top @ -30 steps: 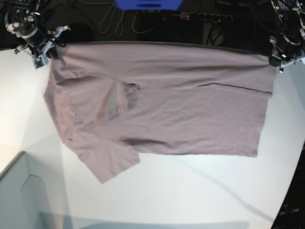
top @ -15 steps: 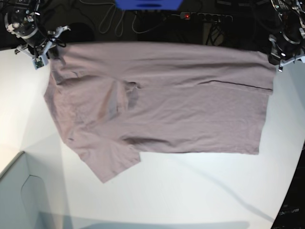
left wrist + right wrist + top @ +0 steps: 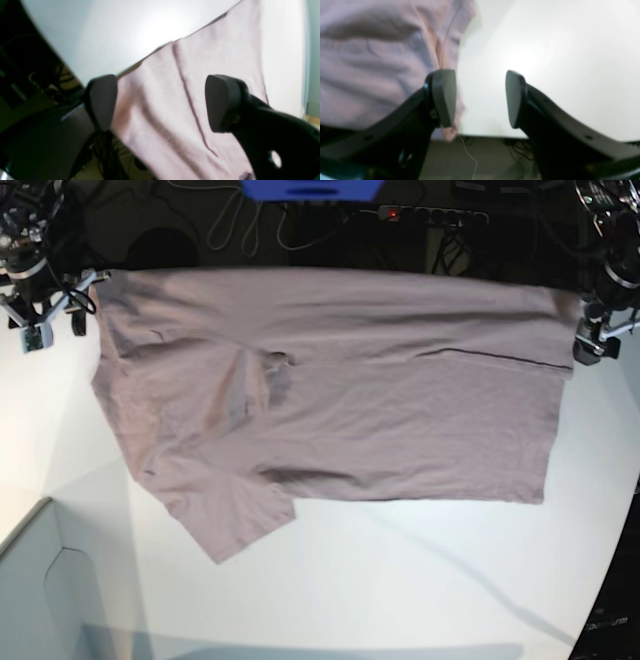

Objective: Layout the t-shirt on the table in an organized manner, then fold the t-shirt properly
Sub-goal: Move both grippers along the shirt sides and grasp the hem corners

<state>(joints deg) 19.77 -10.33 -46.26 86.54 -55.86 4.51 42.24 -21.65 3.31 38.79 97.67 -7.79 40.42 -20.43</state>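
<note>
The mauve t-shirt [image 3: 340, 390] lies spread flat and wide along the far side of the white table [image 3: 400, 580], with one sleeve [image 3: 230, 520] pointing toward the front left and the neck opening [image 3: 270, 375] left of centre. My right gripper [image 3: 55, 325] stands open just off the shirt's far left corner. In the right wrist view, the right gripper [image 3: 480, 98] is over bare table with the cloth [image 3: 382, 62] beside one finger. My left gripper [image 3: 597, 340] is open at the far right corner. In the left wrist view, the left gripper [image 3: 161, 102] hovers with the shirt's hem [image 3: 187, 107] beneath the jaws, not pinched.
A pale box corner [image 3: 40, 580] juts in at the front left. Behind the table's far edge are a blue object [image 3: 310, 188], a power strip [image 3: 430, 215] and cables on a dark floor. The shirt's far edge lies along that table edge.
Both grippers have opened and let go of the shirt's far corners. The arm on the base view's left drew away to the left; the one on the right shifted slightly toward the front.
</note>
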